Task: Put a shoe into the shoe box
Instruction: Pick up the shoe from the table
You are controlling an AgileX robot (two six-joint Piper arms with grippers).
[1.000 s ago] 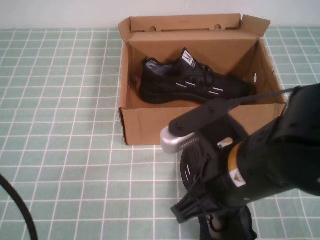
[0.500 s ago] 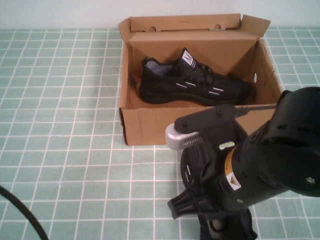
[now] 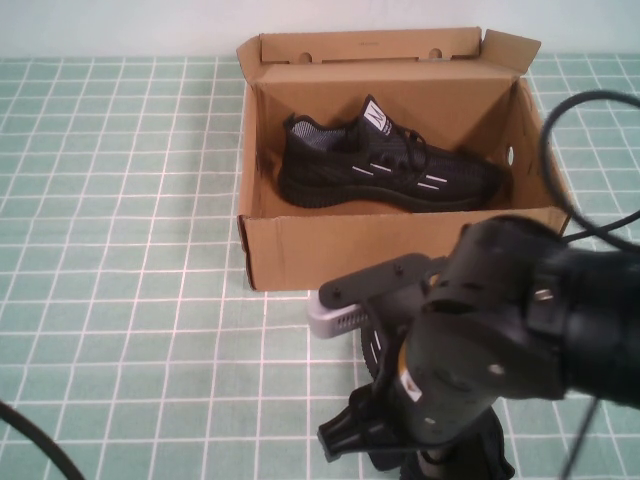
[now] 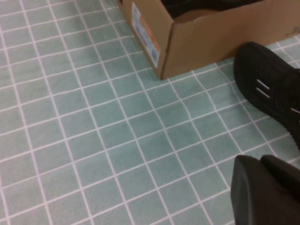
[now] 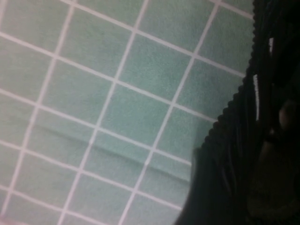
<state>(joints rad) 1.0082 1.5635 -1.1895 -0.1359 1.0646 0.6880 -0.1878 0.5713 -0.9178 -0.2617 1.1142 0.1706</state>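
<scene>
Shoe box [image 4: 197, 42] side label's print seems too blurred to read.

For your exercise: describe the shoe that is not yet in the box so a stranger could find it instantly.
Start at the open brown shoe box on the green tiled table. In front of its near wall, under the right arm, lies a black shoe. Unlike its twin, it sits outside on the tiles.

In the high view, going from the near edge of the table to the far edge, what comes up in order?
Right arm over the shoe on the table, its tool partly hidden → shoe box front wall → shoe in the box → upright lid flap. Left tool out of this view.
</scene>
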